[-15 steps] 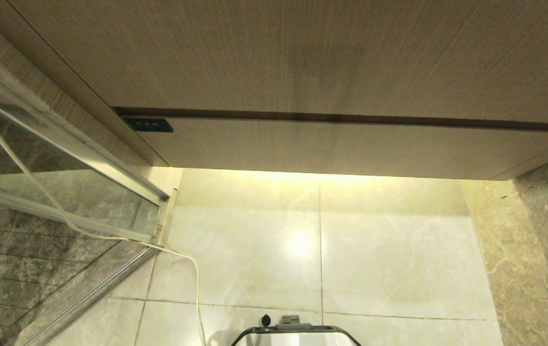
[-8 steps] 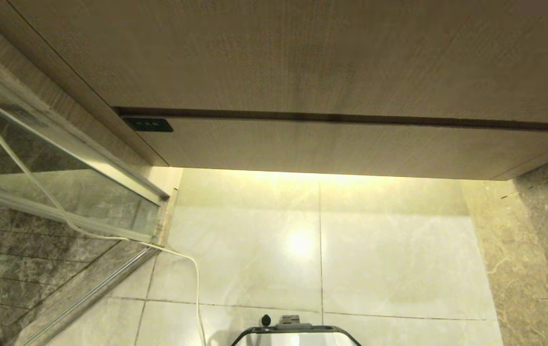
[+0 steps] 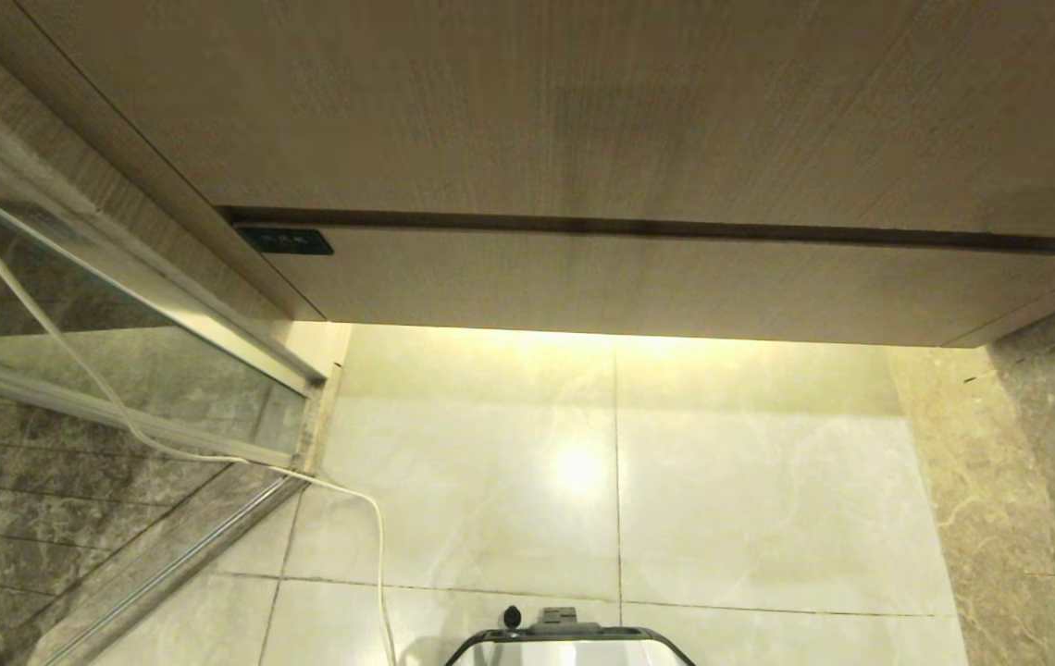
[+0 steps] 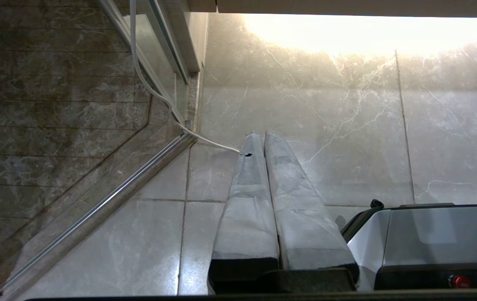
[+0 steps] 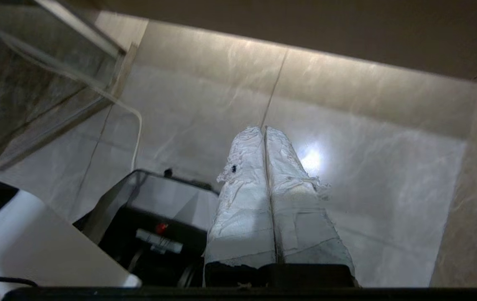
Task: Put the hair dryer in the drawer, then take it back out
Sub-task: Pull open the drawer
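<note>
Below closed drawer (image 3: 657, 282), bare floor tiles (image 3: 750, 499)

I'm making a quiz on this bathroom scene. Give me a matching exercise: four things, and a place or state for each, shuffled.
Things:
1. drawer
2. white cable
3. left gripper
4. label

States:
A. trailing across the floor tiles
B. shut, holding nothing
C. dark, at the drawer front's left end
D. closed, flush under the taller panel

Pairs: 1-D, 2-A, 3-B, 4-C

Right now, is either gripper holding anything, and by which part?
Nothing is held: the left gripper and right gripper are both shut empty above the pale marble floor.
</note>
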Available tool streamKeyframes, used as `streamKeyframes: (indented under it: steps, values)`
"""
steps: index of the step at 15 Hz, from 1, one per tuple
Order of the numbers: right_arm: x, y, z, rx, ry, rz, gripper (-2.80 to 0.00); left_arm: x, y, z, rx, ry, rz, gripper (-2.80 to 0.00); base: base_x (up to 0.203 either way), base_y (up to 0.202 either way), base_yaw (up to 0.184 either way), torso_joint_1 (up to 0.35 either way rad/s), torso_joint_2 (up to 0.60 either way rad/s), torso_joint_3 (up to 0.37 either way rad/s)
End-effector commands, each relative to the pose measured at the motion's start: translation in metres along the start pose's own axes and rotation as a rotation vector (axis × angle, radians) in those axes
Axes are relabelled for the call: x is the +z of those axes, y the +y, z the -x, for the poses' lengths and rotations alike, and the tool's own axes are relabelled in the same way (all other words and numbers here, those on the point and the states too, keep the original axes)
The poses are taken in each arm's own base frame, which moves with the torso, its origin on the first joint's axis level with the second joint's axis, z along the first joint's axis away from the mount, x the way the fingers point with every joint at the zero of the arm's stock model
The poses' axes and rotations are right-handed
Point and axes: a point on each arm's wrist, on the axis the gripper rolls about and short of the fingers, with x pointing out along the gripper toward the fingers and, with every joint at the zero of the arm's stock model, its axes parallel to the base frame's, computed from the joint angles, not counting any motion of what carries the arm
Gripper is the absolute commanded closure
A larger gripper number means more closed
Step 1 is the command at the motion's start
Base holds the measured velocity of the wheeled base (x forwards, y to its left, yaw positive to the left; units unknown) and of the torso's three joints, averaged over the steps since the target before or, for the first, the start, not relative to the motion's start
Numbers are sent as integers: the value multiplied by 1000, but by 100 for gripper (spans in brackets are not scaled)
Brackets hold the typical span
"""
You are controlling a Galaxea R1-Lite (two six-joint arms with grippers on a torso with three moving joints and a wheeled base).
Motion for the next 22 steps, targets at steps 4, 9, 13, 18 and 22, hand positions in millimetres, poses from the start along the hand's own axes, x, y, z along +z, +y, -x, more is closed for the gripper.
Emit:
streamKeyframes:
  steps: [4,9,13,18,22]
  values:
    - [60,-23,-187,157,492,67,0,0,0,0,0,2,-1,0,0,0,0,0,0,0]
    - [51,-13,-229,364,569,212,-280,0,0,0,0,2,-1,0,0,0,0,0,0,0]
    - [45,-10,-256,388,584,288,-280,0,0,0,0,2,1,0,0,0,0,0,0,0]
    - [23,-1,-282,317,535,659,-280,0,0,0,0,0,0,0,0,0,0,0,0,0]
    - [5,3,-313,314,285,876,-280,0,0,0,0,2,1,0,0,0,0,0,0,0]
